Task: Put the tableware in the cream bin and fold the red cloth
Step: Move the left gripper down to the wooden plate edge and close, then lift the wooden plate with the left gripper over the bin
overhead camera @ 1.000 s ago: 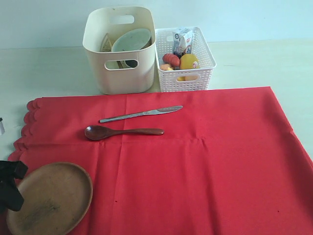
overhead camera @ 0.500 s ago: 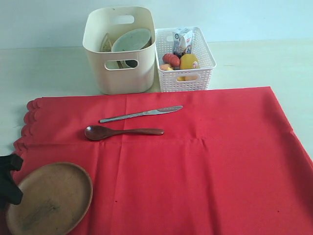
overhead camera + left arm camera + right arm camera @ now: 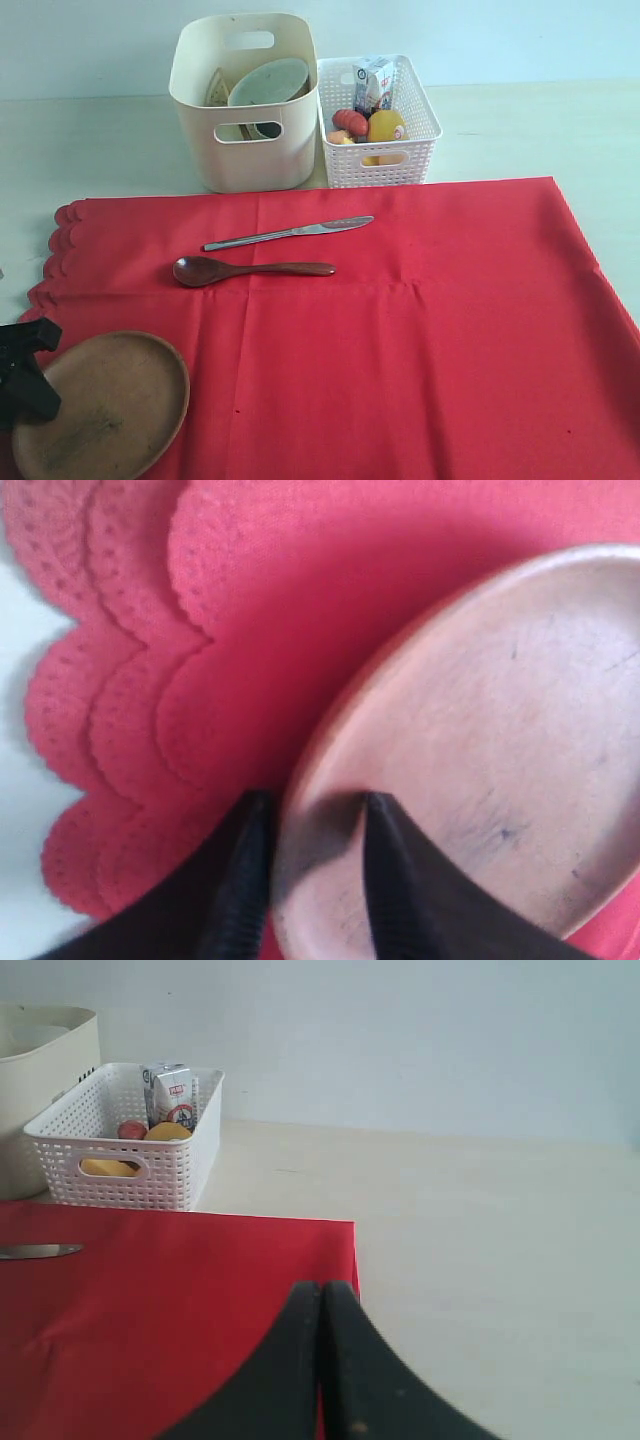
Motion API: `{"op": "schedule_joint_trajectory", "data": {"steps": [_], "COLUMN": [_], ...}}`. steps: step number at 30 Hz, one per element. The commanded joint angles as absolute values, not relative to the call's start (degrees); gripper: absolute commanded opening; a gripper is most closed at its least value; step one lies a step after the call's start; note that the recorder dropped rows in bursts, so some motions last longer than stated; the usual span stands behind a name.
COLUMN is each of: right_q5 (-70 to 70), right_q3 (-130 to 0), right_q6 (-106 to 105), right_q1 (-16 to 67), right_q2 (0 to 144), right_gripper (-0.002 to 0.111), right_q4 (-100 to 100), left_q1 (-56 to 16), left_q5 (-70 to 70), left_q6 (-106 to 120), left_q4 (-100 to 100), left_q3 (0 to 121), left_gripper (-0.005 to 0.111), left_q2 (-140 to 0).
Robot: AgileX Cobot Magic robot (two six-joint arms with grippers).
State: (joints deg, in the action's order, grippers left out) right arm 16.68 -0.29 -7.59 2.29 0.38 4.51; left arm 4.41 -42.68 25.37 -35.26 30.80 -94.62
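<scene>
Straddles rim of round brown wooden plate with half-parted left gripper near scalloped bright red cloth; clenches right gripper empty.

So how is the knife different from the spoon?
The knife is shiny silver metal; the spoon is dark brown. The knife ends in a flat blade; the spoon ends in a round bowl. The knife lies slanted and nearer the cream bin; the spoon lies almost level. Both are long, thin and lie flat on the red cloth.
</scene>
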Motion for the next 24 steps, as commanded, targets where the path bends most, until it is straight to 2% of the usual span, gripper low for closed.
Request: {"op": "schedule_joint_trajectory", "data": {"steps": [1, 2, 11, 24], "right_q5": [16.2, 16.2, 16.2, 16.2], "right_q3": [0.0, 0.0, 0.0, 0.0], "right_q6": [-7.4, -7.4, -7.4, -7.4], "right_q1": [2.0, 2.0, 2.0, 2.0], "right_q2": [0.0, 0.0, 0.0, 0.0], "right_gripper": [0.0, 0.0, 0.0, 0.0], "right_q4": [4.5, 4.5, 4.5, 4.5], "left_q1": [4.7, 4.7, 4.7, 4.7], "left_q5": [-42.0, -42.0, -43.6, -49.8], "left_q6": [26.2, 26.4, 26.8, 27.0], "left_q4": [-35.7, -35.7, -36.6, -37.7], "left_q3": [30.6, 30.6, 30.6, 35.3], "left_gripper": [0.008, 0.0, 0.0, 0.0], "left_q2": [-94.6, -94.6, -93.0, -79.2]}}
